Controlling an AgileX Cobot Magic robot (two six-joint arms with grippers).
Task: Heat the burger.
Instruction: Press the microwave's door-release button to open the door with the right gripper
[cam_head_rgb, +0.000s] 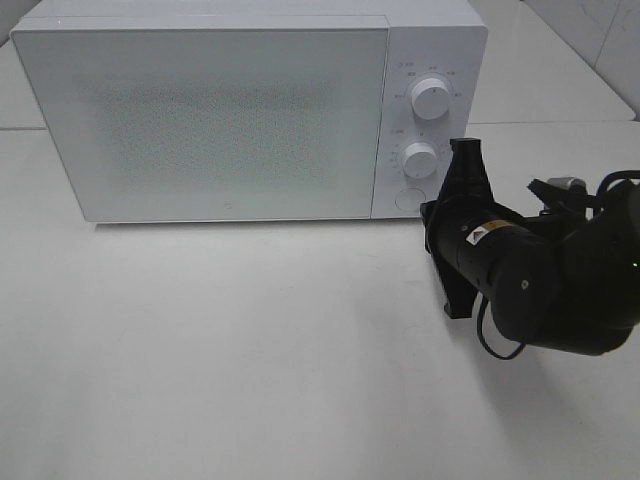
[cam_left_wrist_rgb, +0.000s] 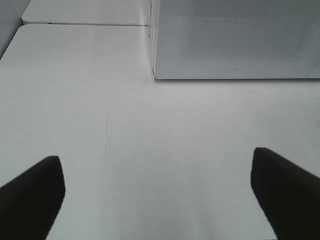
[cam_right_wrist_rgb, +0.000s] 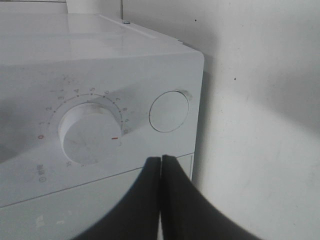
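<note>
Exterior high view
Microwave oven (cam_head_rgb: 230, 110): door shut.
Right gripper (cam_head_rgb: 466, 148): beside the control panel, the lower dial (cam_head_rgb: 420, 158) just ahead of its tips.
Burger: not visible, and I cannot tell whether it sits behind the frosted door.

Left wrist view
Left gripper (cam_left_wrist_rgb: 156, 157): jaws spread wide, holding nothing, over the bare table (cam_left_wrist_rgb: 125, 125). The oven is well ahead.

Right wrist view
Right gripper state: jaws pressed together, nothing held.
Round button (cam_right_wrist_rgb: 169, 111): just beyond the tips, beside the dial.

Step in hand: judged to be operating the control panel.
Next move: a straight, centred push on the button, or open jaws to turn the dial.
</note>
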